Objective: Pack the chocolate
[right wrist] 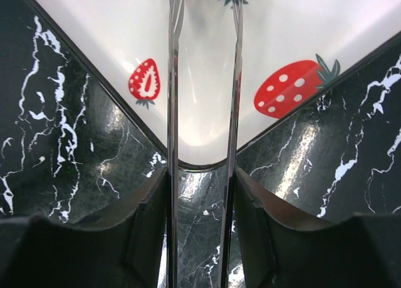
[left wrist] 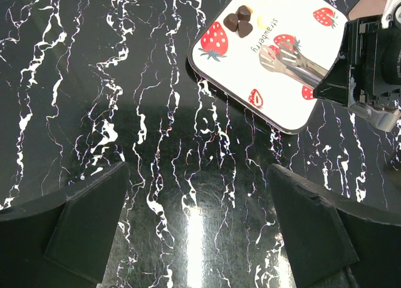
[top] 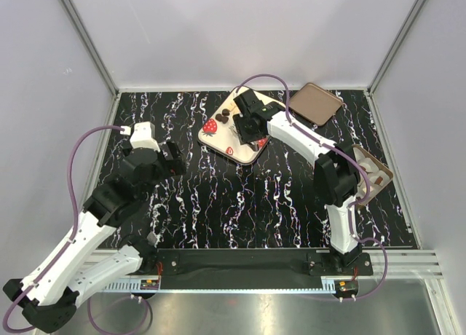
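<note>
three dark chocolates (left wrist: 239, 22) lie huddled and touching one another near one edge of the cream strawberry-print tray (left wrist: 241, 72), which rests on the black marbled bench (left wrist: 94, 81). a pale shape just beyond them may be another piece, but it is too cropped to tell. metal tongs (left wrist: 293, 61) reach across the tray, with the tips near the pieces but apart from them. right fingers (right wrist: 147, 238) are clamped on the tongs' two arms, which stand apart with the tray's corner showing between them. left fingers (left wrist: 88, 225) are spread wide above bare bench and hold nothing. a brown lid (top: 317, 102) lies on the bench beyond the tray.

handling, as judged: each piece looks light, rigid and very small. its smooth surface is probably slippery against polished metal and could mark or chip under a hard squeeze. the rounded ones seem likely to pop out sideways. the best hold is probably with the tong tips on either side of a single piece, across its widest part and low near the tray, closed gently. since the three touch, the outermost looks easiest to single out.
</note>
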Motion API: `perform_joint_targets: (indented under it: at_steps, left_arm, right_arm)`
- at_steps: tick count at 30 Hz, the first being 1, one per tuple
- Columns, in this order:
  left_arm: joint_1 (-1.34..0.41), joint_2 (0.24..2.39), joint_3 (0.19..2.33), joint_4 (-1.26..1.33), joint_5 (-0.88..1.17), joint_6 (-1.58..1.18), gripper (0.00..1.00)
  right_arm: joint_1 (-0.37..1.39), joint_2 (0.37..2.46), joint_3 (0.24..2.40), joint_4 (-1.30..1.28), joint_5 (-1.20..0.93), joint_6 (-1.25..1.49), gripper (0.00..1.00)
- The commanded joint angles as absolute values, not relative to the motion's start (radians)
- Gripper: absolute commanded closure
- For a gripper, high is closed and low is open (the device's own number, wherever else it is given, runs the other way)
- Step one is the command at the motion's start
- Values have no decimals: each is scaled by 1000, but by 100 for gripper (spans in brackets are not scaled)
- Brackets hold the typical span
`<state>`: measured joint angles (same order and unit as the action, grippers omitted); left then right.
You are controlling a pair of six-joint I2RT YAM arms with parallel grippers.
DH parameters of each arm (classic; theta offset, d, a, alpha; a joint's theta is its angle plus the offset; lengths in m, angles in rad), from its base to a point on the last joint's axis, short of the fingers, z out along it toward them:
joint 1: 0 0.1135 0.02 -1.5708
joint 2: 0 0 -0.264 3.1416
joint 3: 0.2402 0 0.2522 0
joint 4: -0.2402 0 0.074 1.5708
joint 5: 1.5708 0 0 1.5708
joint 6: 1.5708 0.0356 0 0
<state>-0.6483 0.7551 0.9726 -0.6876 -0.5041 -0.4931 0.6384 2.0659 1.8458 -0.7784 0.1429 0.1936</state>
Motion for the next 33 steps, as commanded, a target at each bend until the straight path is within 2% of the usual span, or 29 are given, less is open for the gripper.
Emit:
perform_joint_targets:
  at_steps: [1, 7, 16, 33]
  left_arm:
    - [-649, 749, 965, -617, -522, -474, 1]
    - [-649, 755, 960, -601, -511, -471, 1]
    - [-649, 767, 957, -594, -515, -471, 1]
    - [-649, 761, 962, -598, -526, -466, 1]
  right_arm:
    - [637, 2034, 1898, -709, 98, 190, 49]
    - [637, 2117, 1950, -667, 140, 186, 45]
    - [634, 2244, 2089, -676, 147, 150, 44]
    - [600, 2278, 2080, -643, 49, 195, 52]
